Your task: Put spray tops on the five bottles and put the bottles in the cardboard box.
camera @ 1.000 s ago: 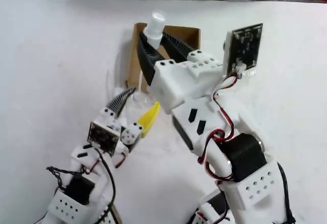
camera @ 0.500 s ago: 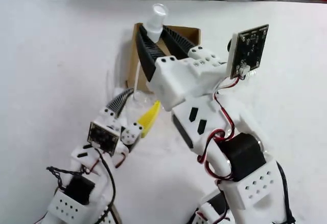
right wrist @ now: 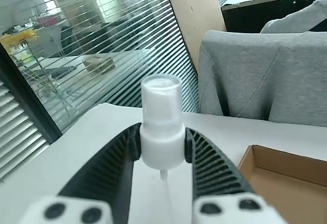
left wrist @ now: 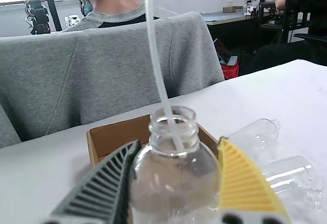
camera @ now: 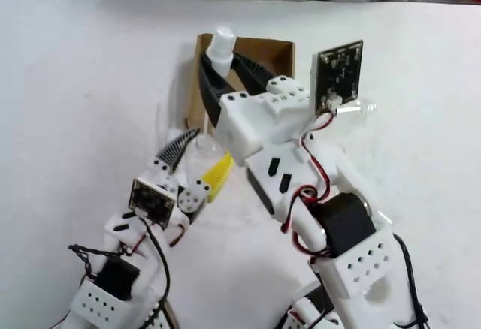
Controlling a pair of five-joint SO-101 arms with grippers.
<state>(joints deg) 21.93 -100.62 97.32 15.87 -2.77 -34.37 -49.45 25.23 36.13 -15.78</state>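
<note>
One bottle (left wrist: 173,183), capping step: your left pincer (left wrist: 176,150) pinches it upright beside cardboard box (left wrist: 110,137); right pincer (right wrist: 162,131) grips spray top (right wrist: 161,127) above, tube (left wrist: 156,55) inside neck (left wrist: 172,124) (slanted). Next you lower straight, seat top on neck, twist.

Box (camera: 274,49) upper centre; spray top (camera: 222,42) over its left edge, tube (left wrist: 156,55) in the bottle (camera: 203,147) below; spare bottle (camera: 361,108) to the right.
</note>
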